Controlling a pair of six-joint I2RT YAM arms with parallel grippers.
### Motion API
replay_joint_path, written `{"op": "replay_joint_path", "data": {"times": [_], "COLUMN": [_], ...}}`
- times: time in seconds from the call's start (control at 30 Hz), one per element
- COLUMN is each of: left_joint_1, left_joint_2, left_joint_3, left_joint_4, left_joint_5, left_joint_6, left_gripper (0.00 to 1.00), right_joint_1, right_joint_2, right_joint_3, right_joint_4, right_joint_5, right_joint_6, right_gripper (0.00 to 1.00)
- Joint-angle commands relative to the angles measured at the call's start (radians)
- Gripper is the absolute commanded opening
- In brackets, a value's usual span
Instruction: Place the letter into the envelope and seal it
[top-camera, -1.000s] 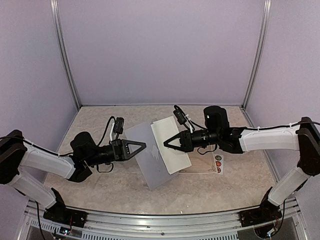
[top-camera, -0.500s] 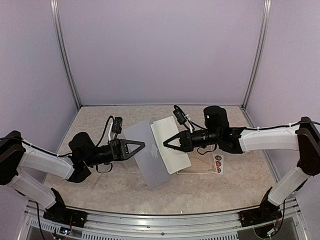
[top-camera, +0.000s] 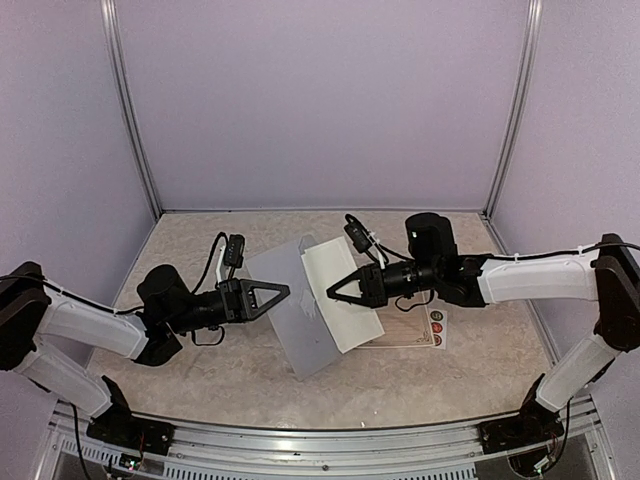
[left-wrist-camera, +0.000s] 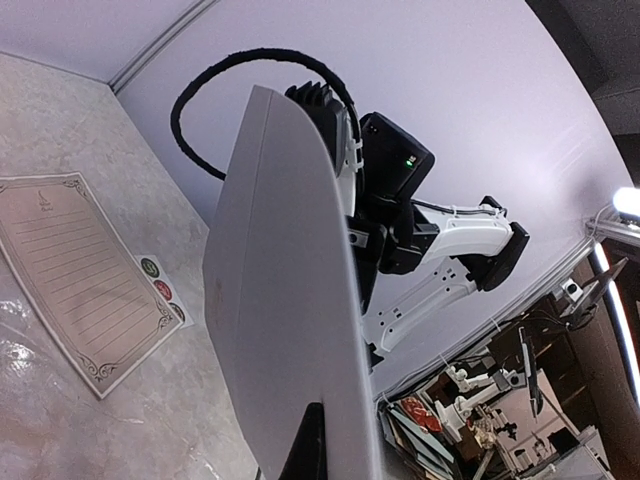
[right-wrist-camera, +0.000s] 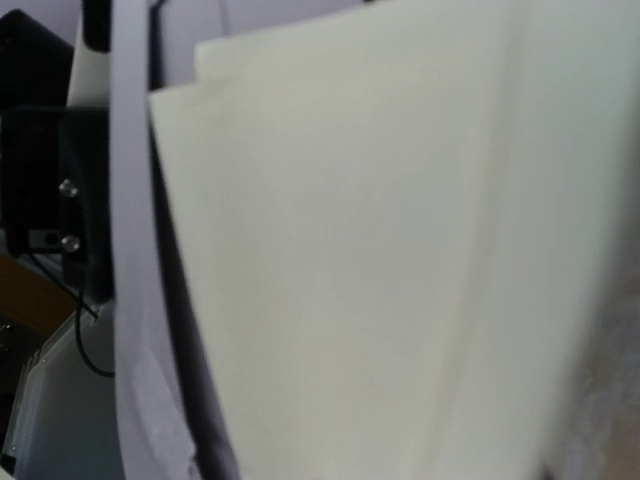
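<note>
The left gripper (top-camera: 286, 292) is pinched closed on the left edge of the envelope (top-camera: 300, 325), holding it raised at a tilt above the bench (top-camera: 200, 370). The right gripper (top-camera: 333, 293), just right of the envelope, is clamped on a cream sheet (top-camera: 350, 320), judged to be the letter, which overlaps the envelope's right edge. A lined sheet (top-camera: 405, 335) and a sticker strip (top-camera: 436, 328) lie further right. The envelope's mouth is not discernible. Recommendation: hold the envelope steady, lead with one corner, then slide the sheet in flat.

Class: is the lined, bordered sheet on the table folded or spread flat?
Spread flat: the lined sheet lies unfolded on the table, its ruled lines unbroken, beside the sticker strip.
</note>
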Motion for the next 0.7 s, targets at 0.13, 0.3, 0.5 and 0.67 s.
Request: {"op": "replay_joint_path", "data": {"times": [0.13, 0.3, 0.5, 0.67], "left_joint_1": [-0.010, -0.013, -0.013, -0.016], "left_joint_2": [0.002, 0.014, 0.016, 0.025], "left_joint_3": [0.025, 0.030, 0.027, 0.029], "left_joint_4": [0.030, 0.042, 0.032, 0.037], "left_joint_5": [0.035, 0.040, 0.017, 0.014], "left_joint_6": [0.001, -0.006, 0.000, -0.005], "left_gripper": [0.00, 0.00, 0.06, 0.12], "right_joint_1": [0.025, 0.025, 0.025, 0.025], "right_joint_2": [-0.002, 0.005, 0.007, 0.011], "right_joint_3": [0.039, 0.042, 0.013, -0.010], "right_joint_4": [-0.001, 0.019, 0.122, 0.226], "right_joint_5": [-0.052, -0.056, -0.091, -0.101], "right_joint_6": [-0.057, -0.057, 0.014, 0.087], "right_gripper": [0.00, 0.00, 0.00, 0.00]}}
